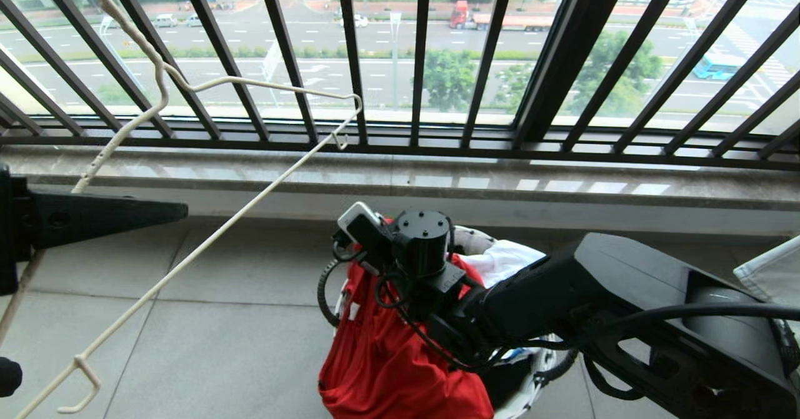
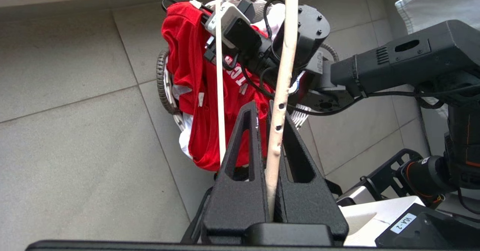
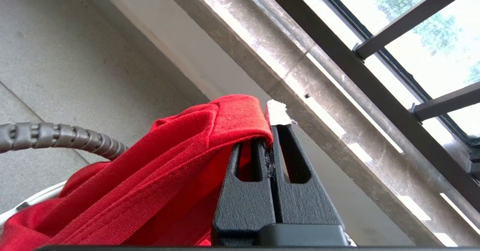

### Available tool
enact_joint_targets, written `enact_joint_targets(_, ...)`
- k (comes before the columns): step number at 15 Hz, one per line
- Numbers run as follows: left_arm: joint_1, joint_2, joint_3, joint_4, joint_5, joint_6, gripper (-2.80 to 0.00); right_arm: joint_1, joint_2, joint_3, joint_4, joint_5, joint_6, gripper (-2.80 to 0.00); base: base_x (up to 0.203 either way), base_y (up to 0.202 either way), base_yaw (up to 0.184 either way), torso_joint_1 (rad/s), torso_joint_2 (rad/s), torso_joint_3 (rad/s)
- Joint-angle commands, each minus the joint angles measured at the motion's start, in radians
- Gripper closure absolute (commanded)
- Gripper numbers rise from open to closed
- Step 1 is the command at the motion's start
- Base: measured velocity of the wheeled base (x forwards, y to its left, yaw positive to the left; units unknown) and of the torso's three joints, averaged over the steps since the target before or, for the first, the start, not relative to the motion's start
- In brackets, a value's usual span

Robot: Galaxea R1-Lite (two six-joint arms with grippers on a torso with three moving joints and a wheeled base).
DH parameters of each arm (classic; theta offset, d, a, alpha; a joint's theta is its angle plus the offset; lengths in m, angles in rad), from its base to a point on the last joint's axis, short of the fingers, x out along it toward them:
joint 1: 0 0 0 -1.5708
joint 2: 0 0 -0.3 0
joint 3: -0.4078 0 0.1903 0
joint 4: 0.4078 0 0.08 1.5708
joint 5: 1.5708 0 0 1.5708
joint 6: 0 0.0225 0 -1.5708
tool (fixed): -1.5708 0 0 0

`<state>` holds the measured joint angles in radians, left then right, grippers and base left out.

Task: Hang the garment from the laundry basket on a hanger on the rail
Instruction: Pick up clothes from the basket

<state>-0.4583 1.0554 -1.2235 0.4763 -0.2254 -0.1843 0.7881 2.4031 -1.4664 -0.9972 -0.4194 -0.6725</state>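
The red garment (image 1: 387,356) hangs over the rim of the white laundry basket (image 1: 470,239) on the floor. My right gripper (image 3: 270,133) is shut on a fold of the garment's (image 3: 150,176) neck edge, and a white label (image 3: 277,113) shows at the fingertips. In the head view that gripper is hidden under its own wrist (image 1: 420,244). At the left, my left gripper (image 1: 175,211) is shut on one shoulder arm of the cream wire hanger (image 1: 250,209), held up above the floor. The shoulder arm runs between the left gripper's (image 2: 262,106) fingers. The rail is out of view.
A black barred balcony railing (image 1: 419,62) and a stone sill (image 1: 437,184) run across just behind the basket. White cloth (image 1: 506,259) lies in the basket beside the red one. More white fabric (image 1: 775,275) hangs at the right edge. Grey floor tiles (image 1: 237,319) lie to the left.
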Motion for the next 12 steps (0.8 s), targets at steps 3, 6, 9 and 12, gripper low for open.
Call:
enact_joint_targets(3, 0.000, 0.017, -0.002, 0.054, -0.095, -0.003, 0.00, -0.022, -0.115, 0.005, 0.118, -0.004, 0.129, 0.00, 0.000, 0.000, 0.000, 0.000, 0.00, 0.000)
enact_joint_targets(6, -0.001, 0.023, -0.024, 0.104, -0.102, 0.001, 0.00, -0.023, -0.201, 0.012, 0.340, -0.001, 0.289, 0.00, 0.000, 0.000, 0.000, 0.000, 0.00, 0.000)
enact_joint_targets(9, 0.000, 0.044, -0.125, 0.286, -0.098, 0.024, 0.00, -0.038, -0.243, 0.009, 0.473, 0.021, 0.373, 0.00, 0.000, 0.000, 0.000, 0.000, 0.00, 0.000)
enact_joint_targets(12, 0.000, 0.007, -0.143, 0.301, -0.097, 0.032, 0.00, -0.046, -0.294, 0.009, 0.535, 0.037, 0.399, 0.00, 0.000, 0.000, 0.000, 0.000, 0.00, 0.000)
